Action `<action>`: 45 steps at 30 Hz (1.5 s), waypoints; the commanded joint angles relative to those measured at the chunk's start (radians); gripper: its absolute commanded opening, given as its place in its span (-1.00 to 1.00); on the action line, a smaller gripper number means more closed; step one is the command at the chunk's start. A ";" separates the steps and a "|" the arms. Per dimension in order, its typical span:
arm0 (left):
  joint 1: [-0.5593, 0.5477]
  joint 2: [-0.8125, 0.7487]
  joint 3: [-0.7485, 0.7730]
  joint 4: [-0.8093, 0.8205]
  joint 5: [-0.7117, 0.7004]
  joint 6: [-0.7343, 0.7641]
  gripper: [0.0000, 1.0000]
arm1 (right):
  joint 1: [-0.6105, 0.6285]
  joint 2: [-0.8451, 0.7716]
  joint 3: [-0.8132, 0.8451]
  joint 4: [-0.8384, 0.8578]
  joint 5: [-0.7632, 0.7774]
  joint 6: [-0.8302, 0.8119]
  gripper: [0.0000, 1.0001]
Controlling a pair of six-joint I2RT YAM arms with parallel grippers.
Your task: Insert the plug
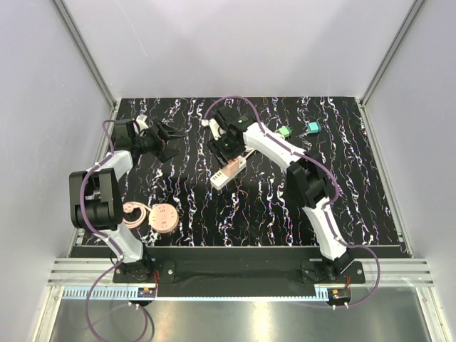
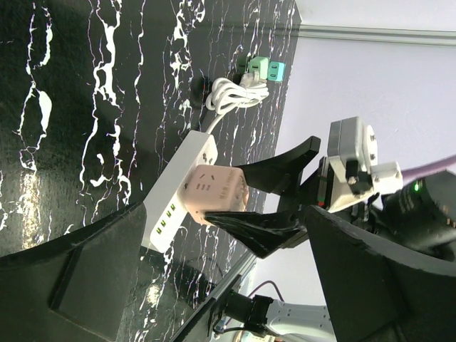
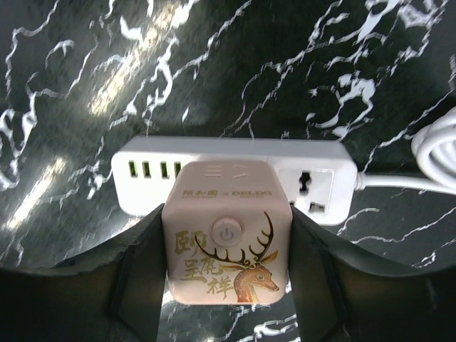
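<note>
Right gripper (image 1: 229,158) is clamped on the pink cube-shaped plug adapter with a gold deer print (image 3: 226,246). Its fingers (image 3: 132,285) press the cube's left and right faces, low in the right wrist view.

The cube sits against the top face of the white rectangular power strip (image 3: 214,149), around the strip's middle. The strip's green-lit USB ports show left of the cube and a universal socket shows right of it. I can't tell from any view whether the prongs are fully seated.

In the top view the strip (image 1: 219,180) lies diagonally near the centre of the black white-veined table (image 1: 356,199), with the cube (image 1: 234,166) on its upper-right part.

Left gripper (image 1: 171,142) is at upper left, fingers spread wide and grasping nothing, well apart from the strip. Its camera looks across at the cube (image 2: 214,192) and strip (image 2: 167,203).

The white coiled cable (image 2: 231,92) runs off the strip's far end. A small green plug (image 1: 284,132) and a teal plug (image 1: 312,127) lie at upper right of the table, near each other. A pink round power socket and its coiled cord sit at lower left, just beside the left arm's base.
</note>
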 commanded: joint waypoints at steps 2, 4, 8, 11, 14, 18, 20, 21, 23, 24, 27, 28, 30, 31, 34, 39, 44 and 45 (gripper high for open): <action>0.017 -0.038 -0.007 0.045 0.031 -0.010 0.98 | 0.058 -0.013 -0.115 0.098 0.122 0.045 -1.00; 0.018 -0.041 -0.010 0.045 0.028 -0.009 0.98 | 0.067 -0.060 -0.219 0.173 0.157 0.059 -1.00; 0.018 -0.044 -0.013 0.046 0.024 -0.007 0.98 | 0.064 -0.160 -0.413 0.331 0.228 0.121 -1.00; 0.018 -0.041 -0.013 0.046 0.022 -0.010 0.98 | 0.067 -0.188 -0.493 0.386 0.196 0.169 -1.00; 0.018 -0.041 -0.013 0.046 0.024 -0.007 0.98 | 0.066 -0.206 -0.575 0.466 0.188 0.204 -1.00; 0.018 -0.041 -0.013 0.043 0.024 -0.006 0.98 | 0.067 -0.217 -0.663 0.543 0.179 0.261 -1.00; 0.018 -0.043 -0.013 0.045 0.022 -0.007 0.98 | 0.067 -0.232 -0.703 0.604 0.182 0.320 -1.00; 0.018 -0.046 -0.013 0.045 0.024 -0.006 0.98 | 0.067 -0.252 -0.750 0.625 0.206 0.339 -1.00; 0.018 -0.049 -0.014 0.045 0.017 -0.006 0.98 | 0.066 -0.274 -0.793 0.685 0.238 0.384 -1.00; 0.018 -0.047 -0.014 0.045 0.019 -0.006 0.98 | 0.066 -0.287 -0.821 0.698 0.243 0.394 -1.00; 0.018 -0.044 -0.013 0.045 0.021 -0.009 0.98 | 0.081 -0.300 -0.865 0.745 0.240 0.433 -1.00; 0.020 -0.043 -0.013 0.045 0.019 -0.007 0.98 | 0.089 -0.301 -0.876 0.751 0.254 0.447 -1.00; 0.018 -0.046 -0.013 0.045 0.021 -0.004 0.98 | 0.104 -0.298 -0.898 0.761 0.292 0.462 -1.00; 0.018 -0.046 -0.014 0.045 0.019 -0.006 0.98 | 0.107 -0.298 -0.902 0.761 0.294 0.479 -1.00; 0.018 -0.047 -0.014 0.043 0.017 -0.003 0.98 | 0.124 -0.298 -0.907 0.752 0.340 0.500 -1.00; 0.018 -0.058 -0.013 0.037 0.014 0.004 0.98 | 0.173 -0.258 -0.878 0.695 0.428 0.536 -1.00; 0.020 -0.064 -0.001 -0.001 -0.001 0.028 0.98 | 0.226 -0.240 -0.921 0.695 0.543 0.592 -1.00; 0.018 -0.064 -0.001 0.000 0.001 0.027 0.98 | 0.236 -0.243 -0.931 0.701 0.565 0.606 -1.00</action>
